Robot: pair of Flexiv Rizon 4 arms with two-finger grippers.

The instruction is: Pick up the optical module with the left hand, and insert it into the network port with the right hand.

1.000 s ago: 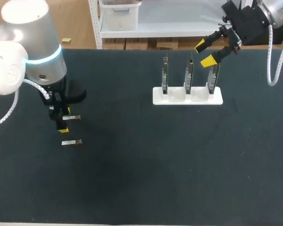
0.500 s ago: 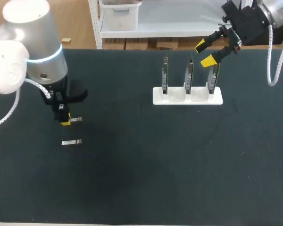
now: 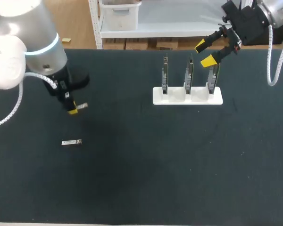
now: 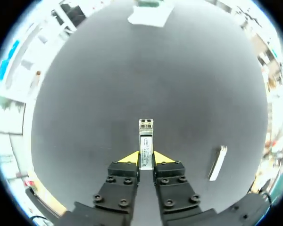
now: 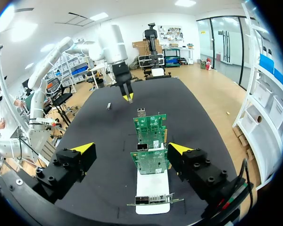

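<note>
Left gripper (image 4: 145, 159) pinching slim silver metal optical module (image 4: 145, 139), right gripper (image 3: 205, 53) spread above upright green circuit boards (image 5: 149, 162)

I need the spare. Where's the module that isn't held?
The loose module lies flat at the table's left in the head view, nearer the camera than the left gripper holding the other module.

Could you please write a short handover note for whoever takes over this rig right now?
Left gripper: shut on one optical module, held above the table.
Right gripper: open, empty, over the right-hand board in the white stand.
A second module lies on the table.
Done: pick-up. Left: pass to the right gripper, insert into a network port.
</note>
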